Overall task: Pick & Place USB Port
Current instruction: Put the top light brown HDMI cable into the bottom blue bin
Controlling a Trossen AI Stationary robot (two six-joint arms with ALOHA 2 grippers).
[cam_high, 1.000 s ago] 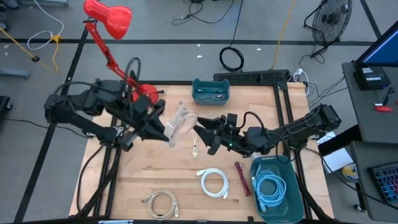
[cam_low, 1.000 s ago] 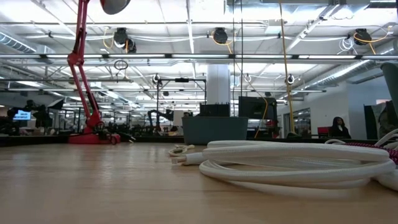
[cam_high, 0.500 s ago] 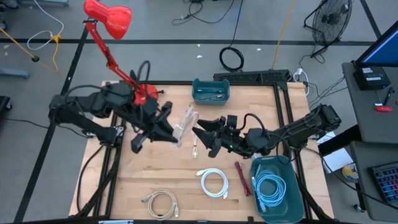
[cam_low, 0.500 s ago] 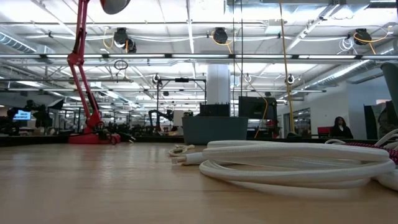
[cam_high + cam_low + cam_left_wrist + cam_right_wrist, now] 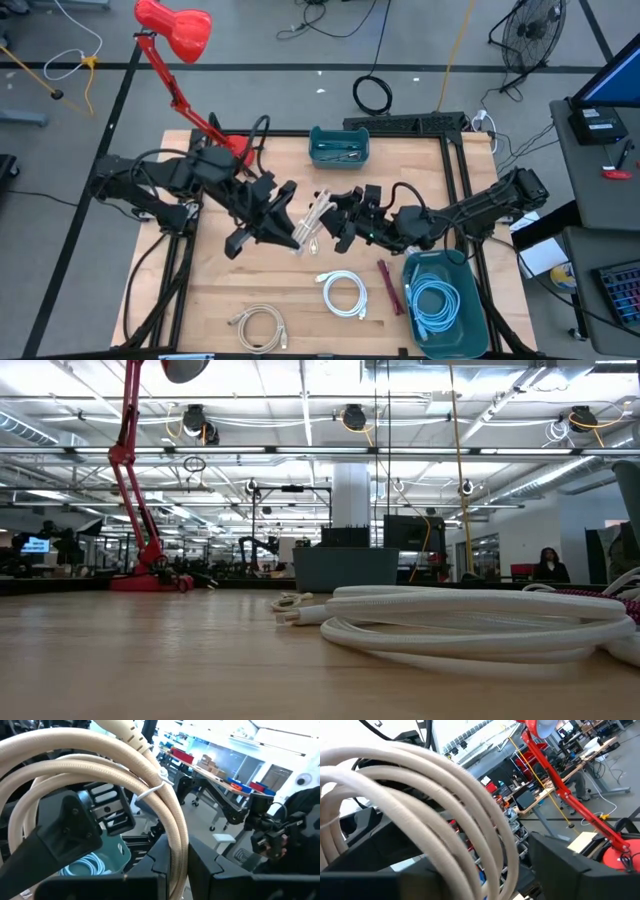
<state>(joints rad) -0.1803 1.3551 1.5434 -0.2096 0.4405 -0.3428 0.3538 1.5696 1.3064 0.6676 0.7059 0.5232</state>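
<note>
From above, a wooden desk [image 5: 200,300] carries two dark arms meeting near its middle. The left end effector [image 5: 288,232] is clamped on a beige coiled cable [image 5: 312,215], held up between the arms. The right end effector [image 5: 338,222] sits just beside the coil with its fingers spread around it, not clearly gripping. A small teal bin [image 5: 339,147] at the far edge holds small items too tiny to identify. A larger teal bin [image 5: 455,268] at the right near corner holds a light blue cable [image 5: 433,303]. A white cable [image 5: 343,294], a second beige coil [image 5: 258,326] and a magenta cable [image 5: 390,287] lie on the desk. A red lamp [image 5: 172,30] stands at the far left.

The low view shows the white cable [image 5: 470,625] up close, cut off at the right; neither arm appears.

The left wrist view shows the beige coil [image 5: 125,775] pinched between dark fingers [image 5: 145,875].

The right wrist view is filled by the coil [image 5: 435,805] at the left and middle, with a dark finger in sight at the right.
</note>
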